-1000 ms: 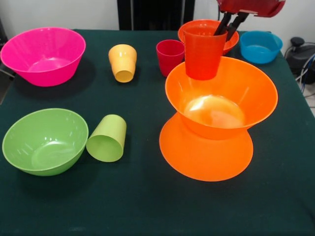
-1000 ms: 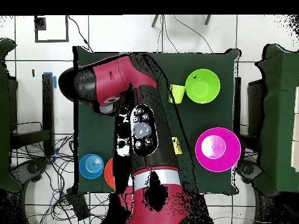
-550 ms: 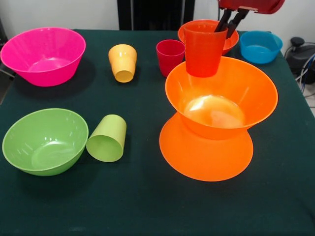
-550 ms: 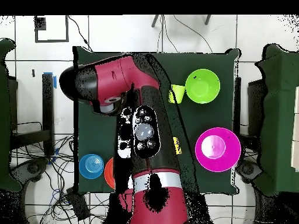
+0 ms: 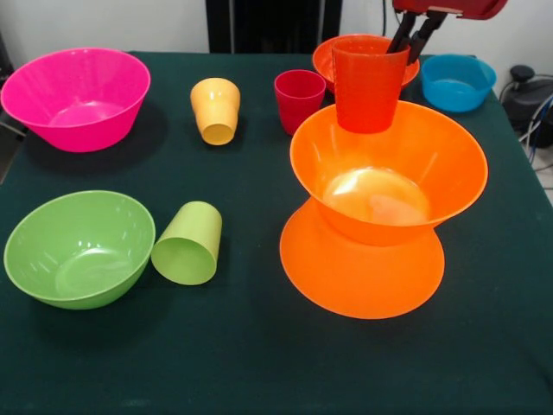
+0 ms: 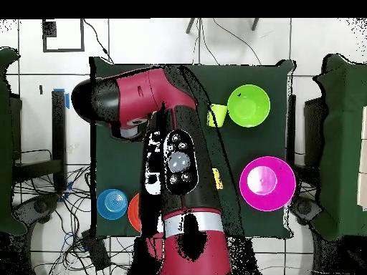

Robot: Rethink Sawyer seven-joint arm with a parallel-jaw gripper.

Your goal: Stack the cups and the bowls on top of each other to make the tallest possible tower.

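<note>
The jaws [image 5: 417, 39] pinch the rim of the red-orange cup [image 5: 368, 84], which hangs above the far rim of the upper orange bowl [image 5: 389, 169]. Risk: released off-centre, the cup could tip inside the bowl and rock the two-bowl tower [image 5: 371, 225].

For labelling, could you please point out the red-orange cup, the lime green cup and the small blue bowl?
red-orange cup [image 5: 367, 86], front view, outer wall.
lime green cup [image 5: 192, 238], front view, side wall.
small blue bowl [image 5: 457, 85], front view, inside wall.
</note>
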